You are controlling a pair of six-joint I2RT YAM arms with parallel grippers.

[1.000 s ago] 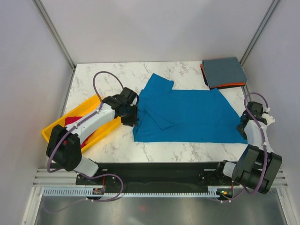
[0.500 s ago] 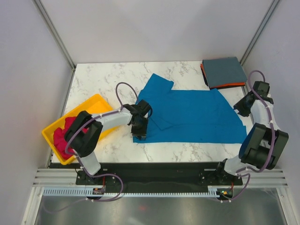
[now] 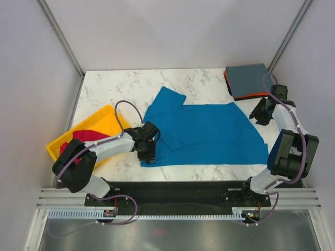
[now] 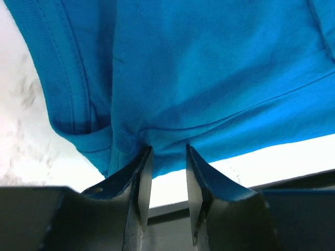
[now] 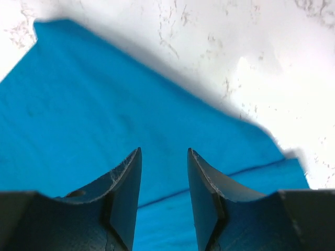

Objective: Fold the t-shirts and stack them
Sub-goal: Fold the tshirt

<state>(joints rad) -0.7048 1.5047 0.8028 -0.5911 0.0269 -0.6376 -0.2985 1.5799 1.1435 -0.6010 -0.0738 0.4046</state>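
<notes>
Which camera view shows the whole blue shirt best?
The top external view: the blue shirt lies fully in frame on the table. The left wrist view shows only its hem at the left end effector; the right wrist view shows only one edge part.

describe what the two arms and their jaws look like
Both the left arm and right arm have white link shells with bulky black joints and black bases. A thin purple cable loops along each. The jaws are dark, curved, tapering blades.
</notes>
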